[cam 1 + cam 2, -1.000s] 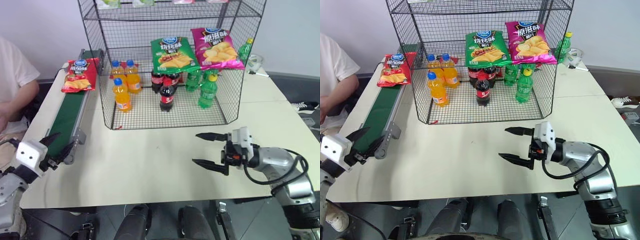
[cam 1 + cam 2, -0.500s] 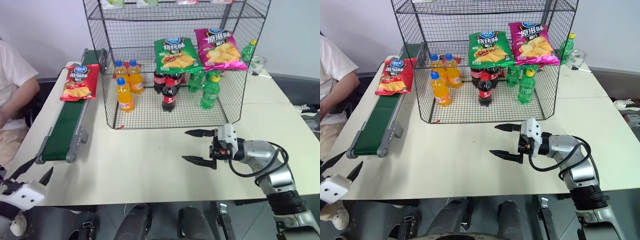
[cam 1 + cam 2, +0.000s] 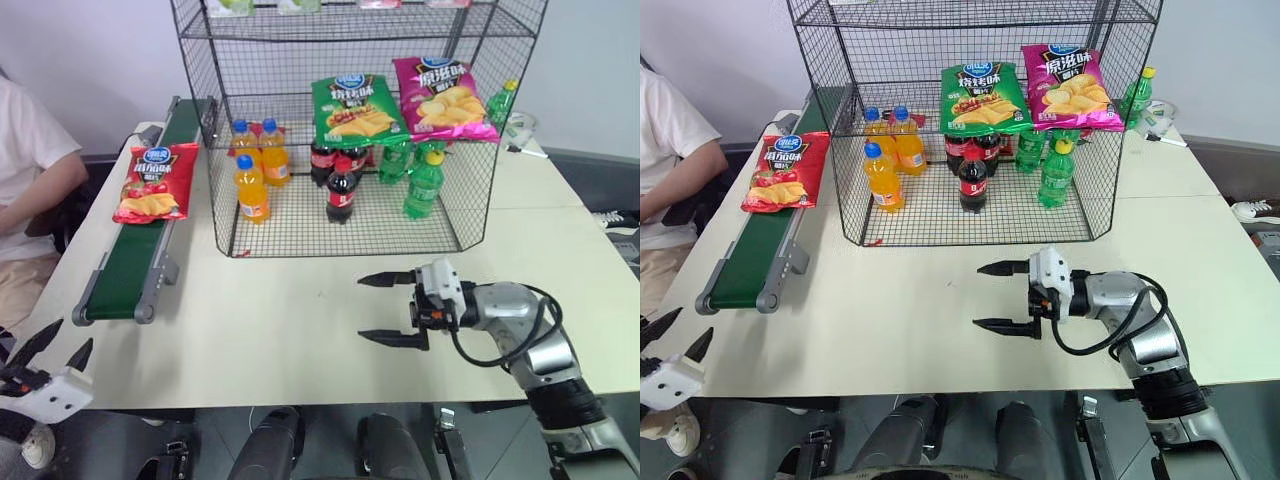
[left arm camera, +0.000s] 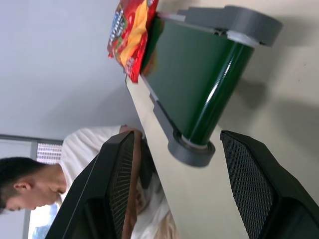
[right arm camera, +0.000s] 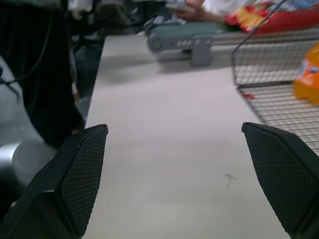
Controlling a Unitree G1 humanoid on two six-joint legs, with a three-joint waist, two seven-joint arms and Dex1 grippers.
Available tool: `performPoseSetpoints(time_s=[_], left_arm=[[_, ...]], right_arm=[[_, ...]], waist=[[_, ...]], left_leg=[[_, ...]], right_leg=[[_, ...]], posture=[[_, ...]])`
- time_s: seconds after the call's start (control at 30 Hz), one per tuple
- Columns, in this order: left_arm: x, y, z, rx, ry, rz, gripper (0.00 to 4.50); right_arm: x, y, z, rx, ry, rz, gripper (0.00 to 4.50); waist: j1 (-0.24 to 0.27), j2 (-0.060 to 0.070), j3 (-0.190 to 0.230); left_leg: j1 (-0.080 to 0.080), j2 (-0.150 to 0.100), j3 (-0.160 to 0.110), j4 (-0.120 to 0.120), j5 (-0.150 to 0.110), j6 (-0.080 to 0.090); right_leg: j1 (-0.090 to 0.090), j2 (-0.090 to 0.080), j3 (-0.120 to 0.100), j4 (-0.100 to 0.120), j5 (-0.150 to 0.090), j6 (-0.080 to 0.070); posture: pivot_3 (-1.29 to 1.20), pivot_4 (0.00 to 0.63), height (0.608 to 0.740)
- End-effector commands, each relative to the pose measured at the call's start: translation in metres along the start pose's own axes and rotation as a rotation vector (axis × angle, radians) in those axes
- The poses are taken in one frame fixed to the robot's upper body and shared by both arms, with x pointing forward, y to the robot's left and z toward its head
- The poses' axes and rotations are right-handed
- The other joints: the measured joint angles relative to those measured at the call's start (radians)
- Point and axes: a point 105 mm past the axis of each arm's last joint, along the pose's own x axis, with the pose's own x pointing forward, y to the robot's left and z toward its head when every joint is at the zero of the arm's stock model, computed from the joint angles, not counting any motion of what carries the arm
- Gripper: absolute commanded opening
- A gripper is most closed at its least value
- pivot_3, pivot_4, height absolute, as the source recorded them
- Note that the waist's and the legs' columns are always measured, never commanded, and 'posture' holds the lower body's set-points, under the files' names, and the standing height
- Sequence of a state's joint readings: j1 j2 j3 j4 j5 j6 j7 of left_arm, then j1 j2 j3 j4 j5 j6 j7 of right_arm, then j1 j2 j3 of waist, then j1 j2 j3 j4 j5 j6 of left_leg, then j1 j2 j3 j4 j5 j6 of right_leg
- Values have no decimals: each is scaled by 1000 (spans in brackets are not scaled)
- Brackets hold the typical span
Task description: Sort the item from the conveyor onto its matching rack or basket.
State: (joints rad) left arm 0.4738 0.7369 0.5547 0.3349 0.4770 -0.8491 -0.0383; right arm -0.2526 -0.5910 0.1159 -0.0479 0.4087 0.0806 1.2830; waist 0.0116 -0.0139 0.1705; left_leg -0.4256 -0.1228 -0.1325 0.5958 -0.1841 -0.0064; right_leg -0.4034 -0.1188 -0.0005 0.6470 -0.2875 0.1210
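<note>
Red crisp bag (image 3: 154, 182) is seen lying flat on the conveyor (image 3: 128, 262), about midway along the belt and just beside the black wire rack (image 3: 350, 120), untouched. The left gripper (image 3: 45, 352) hangs low off the table's near corner, fingers half open and empty, while the right gripper (image 3: 391, 308) hovers over the bare tabletop — wide open, nothing held. A good pickup is best made by the left gripper — the bag pinched at one edge, not crushed
</note>
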Motion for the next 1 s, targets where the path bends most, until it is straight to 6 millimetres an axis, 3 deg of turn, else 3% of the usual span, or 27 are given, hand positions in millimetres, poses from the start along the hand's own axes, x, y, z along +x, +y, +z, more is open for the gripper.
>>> performPoseSetpoints(time_s=[0.03,1.0], left_arm=[[1,5,3,33,-32,7,2853],[15,0,-2,52,0,4,2853]], right_arm=[[1,-1,9,-45,-24,-4,4500],[5,-10,16,-40,-68,-68,4500]], waist=[[0,0,0],[-1,0,0]], left_leg=[[0,0,0,0,0,0],[0,0,0,0,0,0]], right_leg=[[0,0,0,0,0,0],[0,0,-1,1,1,1]], posture=[[0,150,740],[0,150,740]])
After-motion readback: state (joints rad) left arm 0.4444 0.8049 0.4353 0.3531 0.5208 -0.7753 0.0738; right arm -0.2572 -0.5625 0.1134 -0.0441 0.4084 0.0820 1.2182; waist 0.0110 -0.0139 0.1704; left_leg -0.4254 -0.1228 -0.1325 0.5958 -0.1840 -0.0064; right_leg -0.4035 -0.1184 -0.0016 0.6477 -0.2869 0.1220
